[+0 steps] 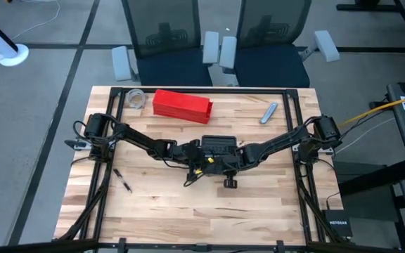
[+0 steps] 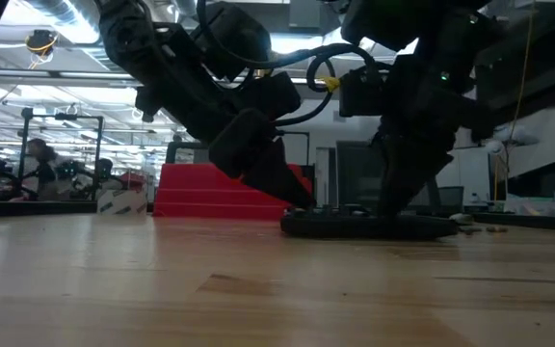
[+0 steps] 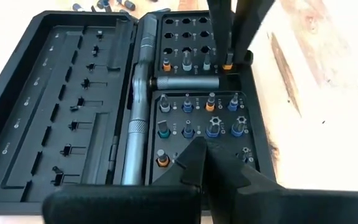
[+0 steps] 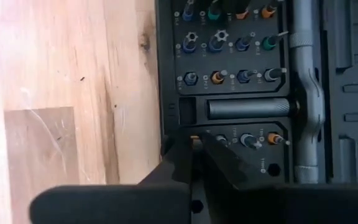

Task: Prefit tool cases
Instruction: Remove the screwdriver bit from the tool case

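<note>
The tool case (image 1: 220, 145) lies open and flat in the middle of the table. It is black, with a slotted half (image 3: 73, 106), a socket half (image 3: 197, 118) holding colour-banded bits, and a steel driver (image 3: 138, 112) along the hinge. My left gripper (image 3: 197, 155) is shut, its tips on the socket half at the case's left end (image 2: 297, 204). My right gripper (image 4: 194, 152) reaches steeply down near the middle of the socket half and is shut on an orange-banded bit (image 3: 227, 64). My left gripper rests its shut fingertips (image 3: 194, 152) on the socket half's near rows of bits, slanting down from the table's left. The case stays flat on the table under them. My right gripper pinches the orange-banded bit (image 4: 195, 142) in the row next to the short rod between its two fingertips (image 3: 219, 37), coming from above and pointing steeply down. The bit stands upright in its socket in the case.
A long red box (image 1: 181, 104) lies behind the case at the far left, with a tape roll (image 1: 136, 98) beside it. A grey tool (image 1: 268, 112) lies far right, a black pen (image 1: 123, 181) near left, and several loose bits (image 3: 104, 6) beside the case's lid.
</note>
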Robot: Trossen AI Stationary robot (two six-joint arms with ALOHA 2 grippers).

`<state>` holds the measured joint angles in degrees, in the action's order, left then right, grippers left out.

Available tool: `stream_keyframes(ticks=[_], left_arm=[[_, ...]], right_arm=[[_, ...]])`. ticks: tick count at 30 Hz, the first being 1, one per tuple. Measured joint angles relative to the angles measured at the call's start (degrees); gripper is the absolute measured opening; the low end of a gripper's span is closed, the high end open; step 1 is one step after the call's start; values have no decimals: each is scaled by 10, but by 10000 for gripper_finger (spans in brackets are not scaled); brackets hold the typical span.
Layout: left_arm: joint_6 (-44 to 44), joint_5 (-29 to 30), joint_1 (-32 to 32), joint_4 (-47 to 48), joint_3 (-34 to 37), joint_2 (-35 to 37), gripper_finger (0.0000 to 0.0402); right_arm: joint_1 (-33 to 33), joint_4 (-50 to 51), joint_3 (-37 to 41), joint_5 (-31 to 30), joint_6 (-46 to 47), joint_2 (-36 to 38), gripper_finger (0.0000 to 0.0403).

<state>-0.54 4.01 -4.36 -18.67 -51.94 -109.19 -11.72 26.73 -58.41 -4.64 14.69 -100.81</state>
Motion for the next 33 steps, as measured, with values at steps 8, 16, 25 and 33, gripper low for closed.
stream_keyframes(ticks=[8,16,25,33], left_arm=[[1,1,0,0,0,0,0],[1,1,0,1,0,0,0],[1,1,0,2,0,0,0],[6,0,2,4,0,0,0]], right_arm=[[33,-5,-1,17,0,39,5],[67,73,-1,-43,0,82,4],[178,145,44,-48,25,89,4],[229,149,69,-33,35,89,100]])
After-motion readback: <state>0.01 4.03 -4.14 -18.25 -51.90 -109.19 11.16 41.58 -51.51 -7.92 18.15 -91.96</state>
